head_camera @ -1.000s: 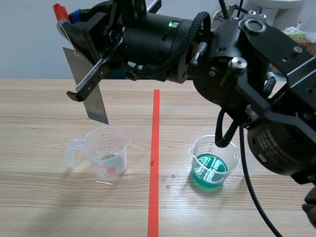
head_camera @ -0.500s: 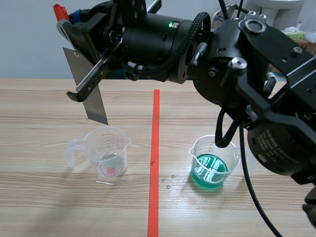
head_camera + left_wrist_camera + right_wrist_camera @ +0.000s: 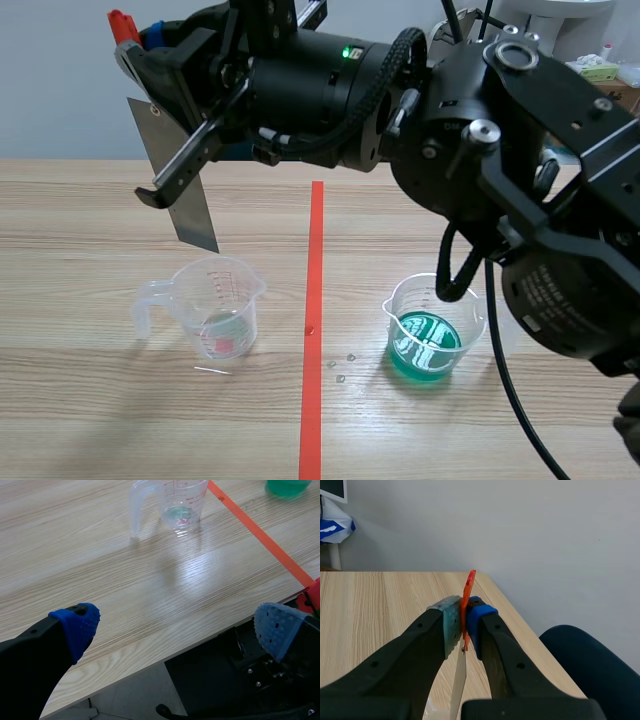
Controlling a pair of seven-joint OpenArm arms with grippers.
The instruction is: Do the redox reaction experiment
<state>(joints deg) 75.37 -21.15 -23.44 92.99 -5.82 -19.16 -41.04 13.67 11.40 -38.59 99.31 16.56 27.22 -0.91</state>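
The right gripper (image 3: 462,625) is clamped on a metal strip (image 3: 186,205), hanging it above the clear cup (image 3: 215,305) — not yet dipped. The left gripper (image 3: 176,627) is spread wide and empty. The cup of green liquid (image 3: 432,330) stands well apart — the reaction itself looks yet to come.

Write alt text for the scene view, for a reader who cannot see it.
The right arm reaches across from the right, its gripper shut on a thin grey metal sheet that hangs above a clear measuring cup on a wooden table. Across an orange-red tape line stands a clear beaker of green liquid.
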